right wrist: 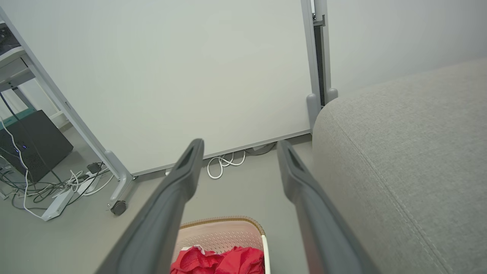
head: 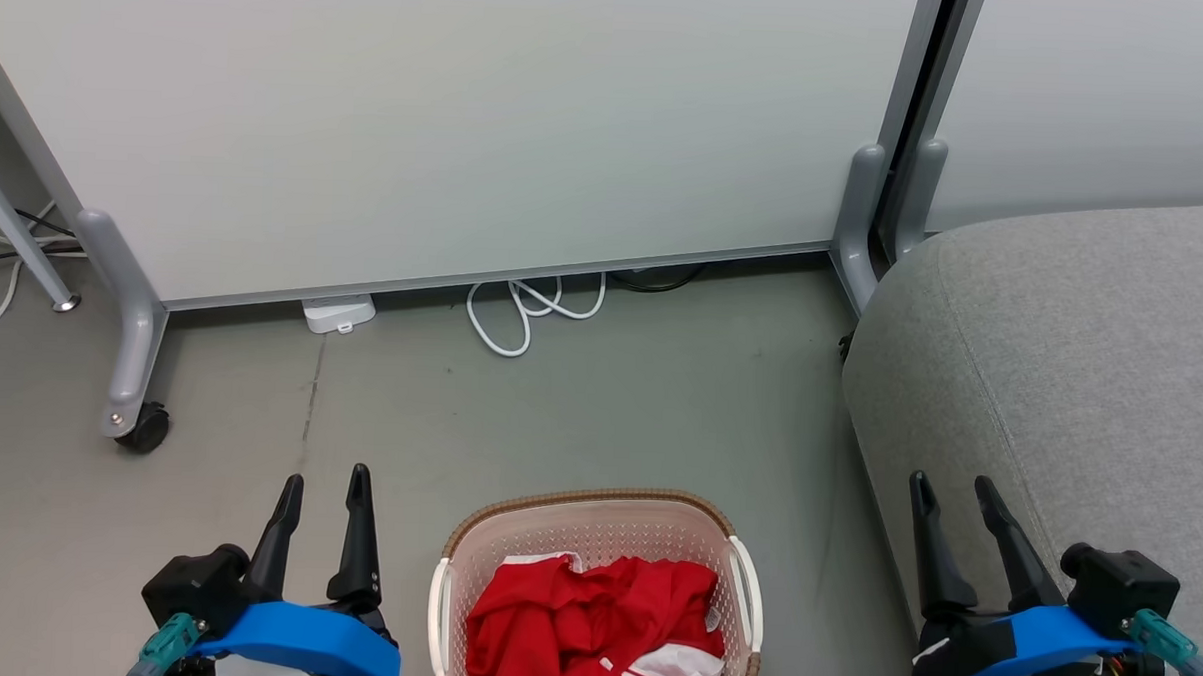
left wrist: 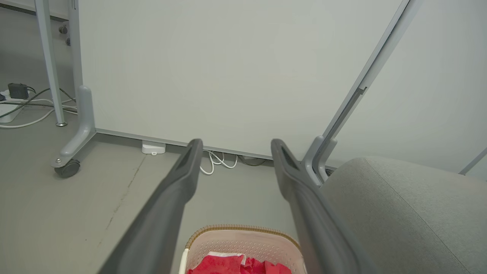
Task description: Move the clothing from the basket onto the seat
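Red clothing (head: 592,623) with white stripes lies crumpled inside the cream perforated basket (head: 595,523), which stands on the floor at the bottom centre. The grey fabric seat (head: 1081,365) rises to the right of the basket. My left gripper (head: 326,479) hangs open to the left of the basket, nothing between its fingers. My right gripper (head: 952,485) is open in front of the seat's near edge, right of the basket. The left wrist view looks past my left gripper (left wrist: 236,142) at the basket (left wrist: 236,238) and clothing (left wrist: 236,264). The right wrist view shows my right gripper (right wrist: 237,142), basket (right wrist: 224,232), clothing (right wrist: 224,260) and seat (right wrist: 411,152).
A white wheeled partition (head: 449,123) stands behind the basket, its grey caster leg (head: 130,362) at the left and another leg (head: 856,227) by the seat. A white cable loop (head: 527,310) and a small white box (head: 337,314) lie at its foot. Cables and a dark box (right wrist: 34,148) sit far left.
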{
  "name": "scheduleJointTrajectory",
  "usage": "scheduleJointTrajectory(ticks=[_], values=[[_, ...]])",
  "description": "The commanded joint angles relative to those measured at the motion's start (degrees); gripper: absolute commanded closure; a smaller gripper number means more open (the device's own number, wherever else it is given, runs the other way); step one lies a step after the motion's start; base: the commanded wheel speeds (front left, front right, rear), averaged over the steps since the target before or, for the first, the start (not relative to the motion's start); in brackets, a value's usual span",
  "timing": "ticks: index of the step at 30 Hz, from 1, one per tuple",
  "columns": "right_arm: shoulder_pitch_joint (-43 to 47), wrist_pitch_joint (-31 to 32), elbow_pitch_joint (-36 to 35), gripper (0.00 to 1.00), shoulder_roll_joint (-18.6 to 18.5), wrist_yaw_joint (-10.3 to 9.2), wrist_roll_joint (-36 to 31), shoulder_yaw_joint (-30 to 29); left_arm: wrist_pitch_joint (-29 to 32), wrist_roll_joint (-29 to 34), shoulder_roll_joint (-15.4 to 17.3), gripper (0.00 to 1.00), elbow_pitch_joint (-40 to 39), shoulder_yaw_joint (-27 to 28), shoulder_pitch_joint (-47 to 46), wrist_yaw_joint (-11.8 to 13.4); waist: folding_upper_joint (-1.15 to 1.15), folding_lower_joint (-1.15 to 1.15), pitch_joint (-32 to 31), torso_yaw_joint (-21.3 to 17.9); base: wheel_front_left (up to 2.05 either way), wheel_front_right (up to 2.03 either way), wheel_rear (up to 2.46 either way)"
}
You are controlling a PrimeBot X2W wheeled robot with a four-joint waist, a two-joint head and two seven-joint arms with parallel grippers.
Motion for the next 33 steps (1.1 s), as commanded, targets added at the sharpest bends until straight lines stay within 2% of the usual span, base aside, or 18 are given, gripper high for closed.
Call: scheduleJointTrajectory(ticks=[1, 24, 33], values=[[-0.81, -0.60, -0.10, 0.00, -0.37, 0.11, -1.44, 0.29, -0.53, 1.07, 0.26, 0.00, 0.04, -0.18, -1.10, -0.35, 0.00, 0.00, 0.02, 0.05, 0.00, 0.00, 0.00], [-1.39, -3.43, 0.98, 0.00, -0.40, 0.09, -10.23, 1.13, -2.98, 6.81, 0.28, 0.00, 0.96, -1.41, -1.60, -0.39, 0.00, 0.00, 0.44, 0.34, 0.00, 0.00, 0.00], [-1.54, -3.43, 1.23, 0.00, -0.40, 0.09, -9.96, 1.26, -2.96, 6.86, 0.27, 0.00, 1.31, -1.36, -1.61, -0.41, 0.00, 0.00, 0.48, 0.20, 0.00, 0.00, 0.00]])
